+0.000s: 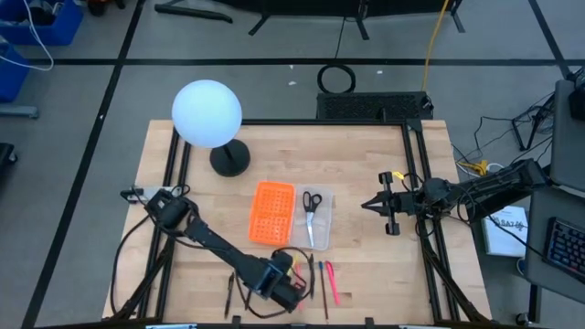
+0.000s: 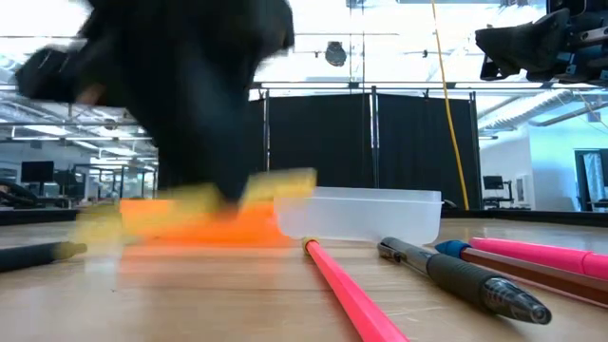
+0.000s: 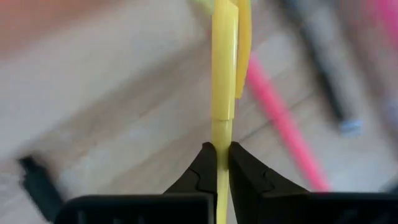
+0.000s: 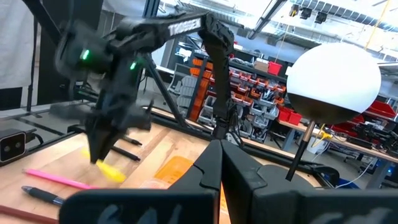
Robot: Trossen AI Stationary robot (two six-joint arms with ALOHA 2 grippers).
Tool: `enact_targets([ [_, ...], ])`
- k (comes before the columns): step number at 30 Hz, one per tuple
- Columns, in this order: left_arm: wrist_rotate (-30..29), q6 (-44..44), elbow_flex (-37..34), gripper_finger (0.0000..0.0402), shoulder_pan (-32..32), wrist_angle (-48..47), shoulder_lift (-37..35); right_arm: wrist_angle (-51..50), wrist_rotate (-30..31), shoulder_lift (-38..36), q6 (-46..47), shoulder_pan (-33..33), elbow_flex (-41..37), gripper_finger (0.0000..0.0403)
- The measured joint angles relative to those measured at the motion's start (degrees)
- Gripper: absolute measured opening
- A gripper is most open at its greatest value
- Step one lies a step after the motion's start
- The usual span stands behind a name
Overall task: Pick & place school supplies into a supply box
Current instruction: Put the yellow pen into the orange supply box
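A light wooden table (image 1: 366,164) framed by black rails carries the scene, with a white globe lamp (image 1: 207,113) on a black round base standing at its far left area. Below the lamp, near the table's middle, lies the supply box (image 1: 291,216), opened flat: its orange half (image 1: 272,214) with a grid of holes sits on the left and its clear tray half (image 1: 316,219) touches it on the right, with black-handled scissors (image 1: 311,212) lying inside the clear tray. The left arm stretches diagonally across the near left part of the table, and the left gripper (image 1: 294,274) hovers just in front of the box near the table's front edge, its fingers (image 3: 202,171) clamped tight on a yellow pen (image 3: 224,74), which the left wrist view shows standing straight out from between them; in the low view the same pen (image 2: 275,185) appears as a yellow blur raised off the wood in front of the orange half. The right arm waits at the right edge of the table, the right gripper (image 1: 373,205) pointing toward the box and well apart from it, with its fingers (image 4: 208,171) pressed together on nothing. On the wood beside the left gripper lie a pink pen (image 1: 332,283), a thin dark-red pencil (image 1: 323,291) and a black pen (image 2: 465,280), while another dark pen (image 1: 229,294) lies apart to the left.
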Motion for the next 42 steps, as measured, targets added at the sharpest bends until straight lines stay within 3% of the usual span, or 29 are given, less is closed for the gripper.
enact_targets([
  [6, -6.1, 0.8, 0.1, 0.002, 0.5, 4.7, -4.4, 0.0, 0.0, 0.0, 1.3, 0.0, 0.0, 0.0],
  [11, -9.6, 7.7, 0.3, 0.002, 5.4, 9.3, -7.6, 0.3, 0.0, 0.0, 1.5, 0.0, 0.0, 0.0],
  [24, -4.1, 18.3, 0.3, 0.002, 20.2, 4.5, -5.8, -0.9, 0.0, 0.0, 1.1, 0.0, 0.0, 0.0],
  [42, 6.3, 17.6, 0.3, 0.0019, 26.3, 1.2, -0.3, -0.5, 0.0, 0.2, -0.3, 0.0, 0.0, 0.0],
])
